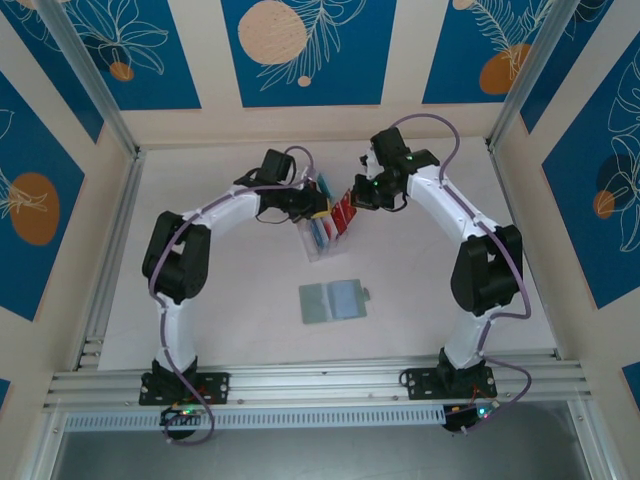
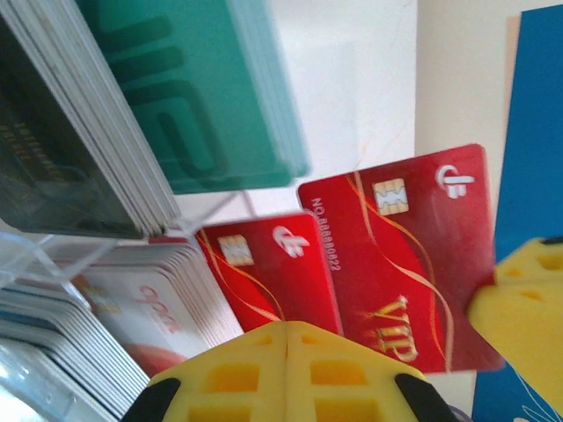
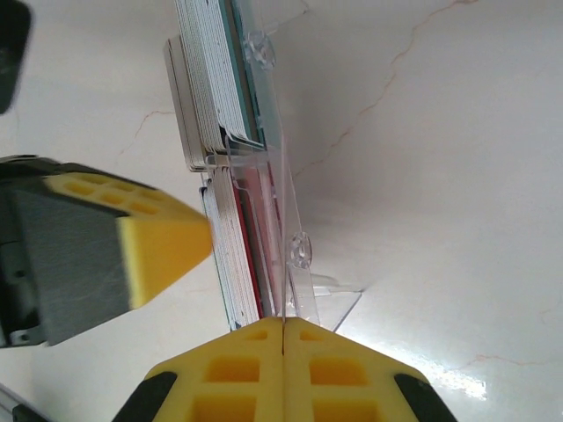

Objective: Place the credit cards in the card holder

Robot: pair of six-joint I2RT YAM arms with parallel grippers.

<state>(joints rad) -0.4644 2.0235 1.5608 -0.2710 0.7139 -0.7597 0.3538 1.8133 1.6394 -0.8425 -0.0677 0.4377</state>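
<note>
The cards [image 1: 322,232] are stood on edge in a clear rack [image 1: 318,252] at the middle of the desk [image 1: 230,300], packed in stacks. Teal and dark ones are seen at the top of the left wrist view, pale and red ones lower down. One red card [image 2: 400,255], marked VIP, is seen apart from its stack and tilted, with its lower corner covered by a yellow pad of the right tool [image 1: 352,196]. That tool's jaws are pressed together, and the red card is judged to be pinched between them. In the right wrist view only a thin seam is seen between the pads, so the grip is read from the left wrist view.

The left tool [image 2: 286,343] is closed as well, its pads met flush just beside the rack. Nothing is seen between them, and whether the rack is being steadied cannot be told.

The holder [image 1: 333,300] is laid open and flat on the desk, nearer the arm bases than the rack and apart from it. Its pockets are seen as pale panels, and no card can be made out in them, though the view is small.

The task is judged to be at its beginning: no card has been stowed, one is in hand, and the rest wait in the rack. The carry to the holder, the slotting, and every further card are left to be done.
</note>
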